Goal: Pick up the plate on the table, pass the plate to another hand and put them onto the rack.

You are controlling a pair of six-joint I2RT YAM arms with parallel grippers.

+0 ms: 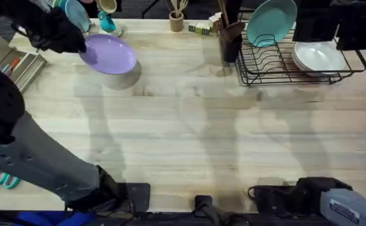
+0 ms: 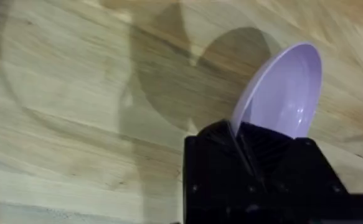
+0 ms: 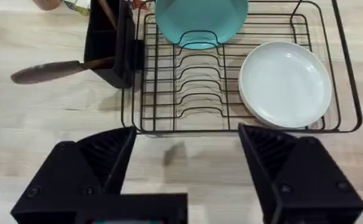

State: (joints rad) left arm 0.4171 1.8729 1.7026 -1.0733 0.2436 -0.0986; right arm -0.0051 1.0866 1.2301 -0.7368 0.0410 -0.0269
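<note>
The lilac plate (image 1: 110, 53) hangs tilted above the far left of the wooden table (image 1: 189, 132), casting a shadow on the wood beneath it. My left gripper (image 1: 76, 43) is shut on the plate's near-left rim. In the left wrist view the plate (image 2: 284, 93) rises edge-on out of the black fingers (image 2: 240, 134). The black wire rack (image 1: 296, 80) stands at the far right. My right gripper (image 3: 187, 146) is open with nothing between its fingers, held back from the front of the rack (image 3: 231, 129).
In the rack, a teal plate (image 1: 270, 22) stands upright and white bowls (image 1: 321, 56) are stacked at the right end. A dark utensil holder (image 1: 230, 41) sits beside the rack's left end. A wooden cup (image 1: 177, 22) stands at the back edge, and teal scissors (image 1: 5, 181) lie at the near left.
</note>
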